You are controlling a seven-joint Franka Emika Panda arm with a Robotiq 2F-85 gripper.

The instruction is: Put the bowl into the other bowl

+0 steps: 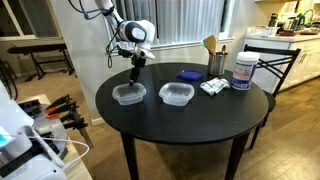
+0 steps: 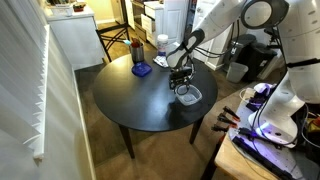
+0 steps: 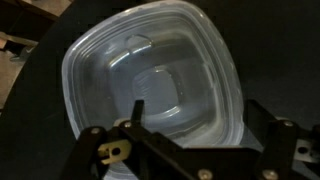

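Note:
The bowl [image 1: 128,94], greyish and see-through, sits on the round black table [image 1: 190,120] at its left part. It also shows in an exterior view [image 2: 190,96] and fills the wrist view [image 3: 150,70]. The other bowl [image 1: 176,94], whiter and frostier, stands to its right, apart from it. My gripper [image 1: 137,76] hangs tilted just above the greyish bowl, also seen in an exterior view [image 2: 181,80]. In the wrist view my gripper [image 3: 195,115] is open and empty, one finger over the bowl's inside, the other outside its rim.
At the back of the table lie a blue flat object [image 1: 188,74], a white packet [image 1: 212,86], a white jar [image 1: 243,70] and a silver holder with wooden utensils [image 1: 216,60]. A chair [image 1: 272,60] stands behind the table.

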